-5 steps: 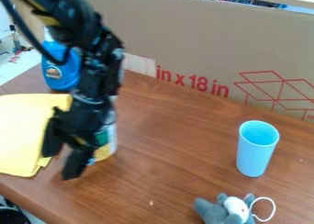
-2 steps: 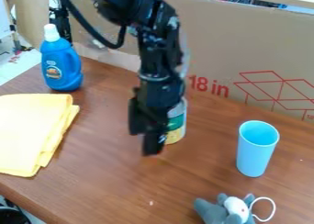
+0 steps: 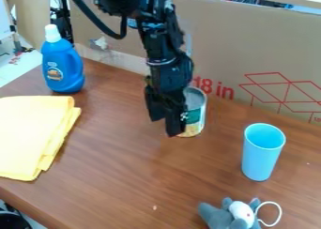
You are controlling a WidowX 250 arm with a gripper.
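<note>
One yellow cloth (image 3: 34, 139), one blue bottle (image 3: 63, 68), one black gripper (image 3: 164, 127), one can (image 3: 196, 115), one blue cup (image 3: 260, 157) and one gray plush toy (image 3: 216, 217) line a wooden table (image 3: 125, 176). The can stands just right of the gripper, partly behind it; the gripper is open. Both are farther right and farther back than a moment earlier.

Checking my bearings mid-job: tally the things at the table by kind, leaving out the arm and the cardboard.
Bottle: 1
Cup: 1
Can: 1
Folded cloth: 1
Plush toy: 1
Total: 5
</note>
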